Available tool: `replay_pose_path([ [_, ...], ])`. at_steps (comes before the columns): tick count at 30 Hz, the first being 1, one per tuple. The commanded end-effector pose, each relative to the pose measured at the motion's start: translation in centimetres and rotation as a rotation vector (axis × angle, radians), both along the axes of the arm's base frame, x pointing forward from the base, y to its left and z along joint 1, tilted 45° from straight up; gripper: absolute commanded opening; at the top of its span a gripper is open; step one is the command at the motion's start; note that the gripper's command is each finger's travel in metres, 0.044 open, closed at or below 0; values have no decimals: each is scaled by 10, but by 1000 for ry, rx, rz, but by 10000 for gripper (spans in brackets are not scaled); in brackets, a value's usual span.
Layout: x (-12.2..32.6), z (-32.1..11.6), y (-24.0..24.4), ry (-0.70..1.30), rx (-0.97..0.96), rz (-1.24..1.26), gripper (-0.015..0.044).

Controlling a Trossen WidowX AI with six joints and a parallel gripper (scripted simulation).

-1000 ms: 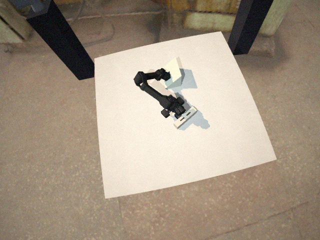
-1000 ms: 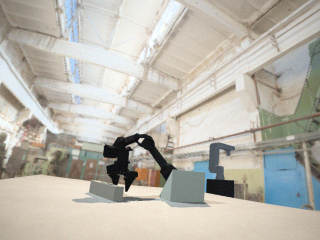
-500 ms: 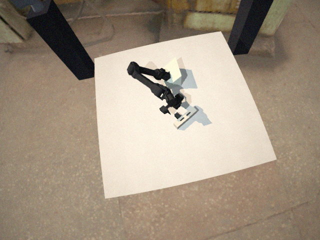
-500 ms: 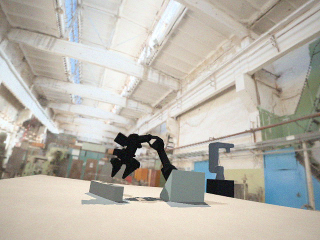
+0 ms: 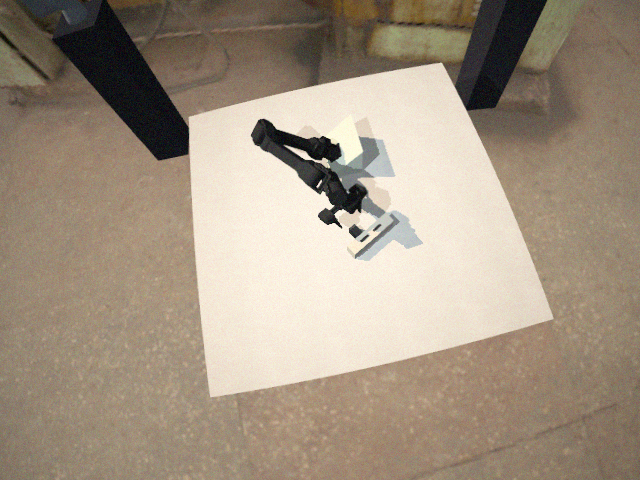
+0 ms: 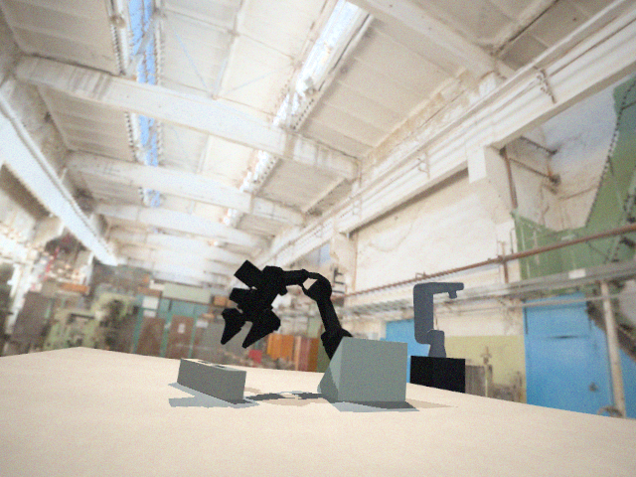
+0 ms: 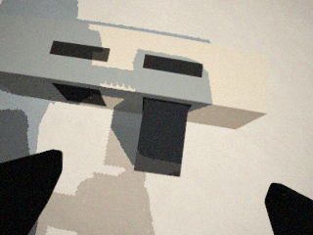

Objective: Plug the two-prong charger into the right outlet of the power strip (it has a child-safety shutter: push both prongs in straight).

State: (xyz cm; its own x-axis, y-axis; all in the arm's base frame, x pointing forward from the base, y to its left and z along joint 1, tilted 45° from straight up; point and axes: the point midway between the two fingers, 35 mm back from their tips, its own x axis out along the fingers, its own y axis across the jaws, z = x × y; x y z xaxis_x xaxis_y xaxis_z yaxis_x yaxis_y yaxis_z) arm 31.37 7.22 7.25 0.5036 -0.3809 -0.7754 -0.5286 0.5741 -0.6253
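Note:
The power strip (image 5: 355,249) (image 6: 216,381) (image 7: 237,80) lies on the table, with two dark slots showing in its top face. The charger (image 5: 355,230) (image 7: 162,134), a dark block, is close beside the strip's long side, on the arm's side; whether they touch is unclear. Its prongs are not seen, and the exterior view does not show it. My gripper (image 5: 349,218) (image 6: 234,344) (image 7: 167,178) is open and empty, raised above the table and tilted. In the wrist view its fingertips are wide apart, left and right of the charger's lower end.
A pale wedge-shaped block (image 5: 348,138) (image 6: 372,370) stands on the white table (image 5: 268,320) near the arm's base. Two dark posts (image 5: 121,82) (image 5: 498,51) stand beyond the table's far edge. A blue-grey arm (image 6: 423,313) on a black box (image 6: 437,374) is in the background.

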Motion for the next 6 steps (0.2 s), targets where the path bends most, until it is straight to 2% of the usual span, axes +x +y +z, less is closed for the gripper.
replay_pose_path([
  [1, 0, 0, 0, 2, 1, 4, 440],
  [6, 0, 0, 0, 2, 1, 4, 440],
])
